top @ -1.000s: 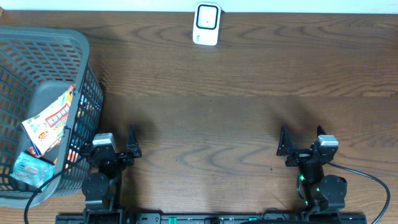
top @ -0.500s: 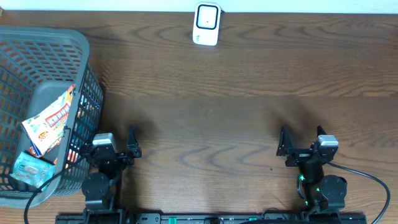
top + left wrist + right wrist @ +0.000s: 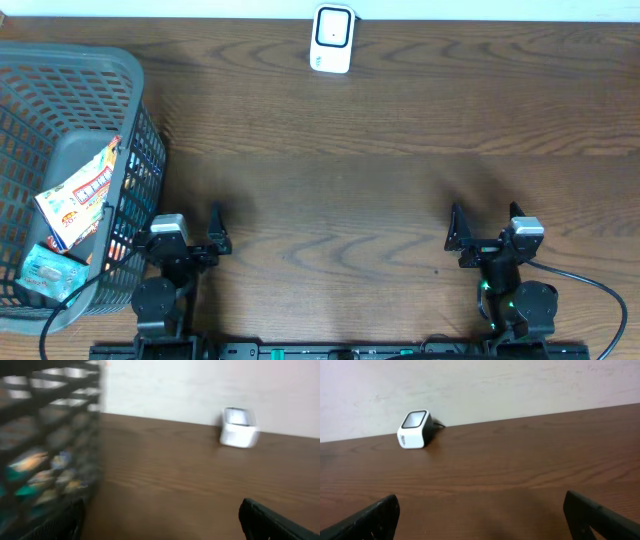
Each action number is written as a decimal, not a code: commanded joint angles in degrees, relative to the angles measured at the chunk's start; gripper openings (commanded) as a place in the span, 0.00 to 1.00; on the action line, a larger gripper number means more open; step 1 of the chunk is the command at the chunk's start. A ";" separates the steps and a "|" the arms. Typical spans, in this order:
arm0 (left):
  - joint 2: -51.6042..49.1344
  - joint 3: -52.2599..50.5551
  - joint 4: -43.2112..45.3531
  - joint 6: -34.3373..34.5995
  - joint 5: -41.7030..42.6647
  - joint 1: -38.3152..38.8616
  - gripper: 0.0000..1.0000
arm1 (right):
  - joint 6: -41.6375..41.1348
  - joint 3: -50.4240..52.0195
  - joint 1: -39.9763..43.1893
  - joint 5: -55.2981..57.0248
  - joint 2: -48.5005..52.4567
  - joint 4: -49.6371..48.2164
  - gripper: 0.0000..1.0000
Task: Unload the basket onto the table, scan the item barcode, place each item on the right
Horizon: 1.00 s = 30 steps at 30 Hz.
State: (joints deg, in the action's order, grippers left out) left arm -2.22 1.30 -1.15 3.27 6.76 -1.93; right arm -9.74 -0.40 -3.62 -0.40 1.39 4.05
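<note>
Two packets (image 3: pixel 82 193) near left pincer (image 3: pixel 186 238)

A dark brown worktop (image 3: pixel 400 190) with wavy wood grain fills the overhead view from side to side. At 12 o'clock its far edge meets a pale, off-white wall (image 3: pixel 530 385) (plain and faintly mottled in the right wrist view). The light is soft and even, leaving a dull sheen on the wood.

Left gripper (image 3: pixel 186 228) jaws spread wide, right gripper (image 3: pixel 485 226) likewise, arms folded low
</note>
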 commanded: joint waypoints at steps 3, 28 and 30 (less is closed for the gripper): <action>-0.26 0.46 7.69 7.43 29.44 0.04 0.98 | 1.05 0.09 -0.17 0.26 0.13 0.24 0.99; -44.30 67.58 -22.27 7.63 19.45 -0.02 0.98 | 1.03 0.09 -0.17 0.26 0.13 0.24 0.99; -48.76 74.27 -26.47 2.40 19.52 -0.02 0.98 | 1.03 0.09 -0.17 0.26 0.13 0.24 0.99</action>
State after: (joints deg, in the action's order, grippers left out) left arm -45.69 65.17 -23.83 13.54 31.16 -1.93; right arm -9.67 -0.40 -3.62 -0.38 1.52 4.03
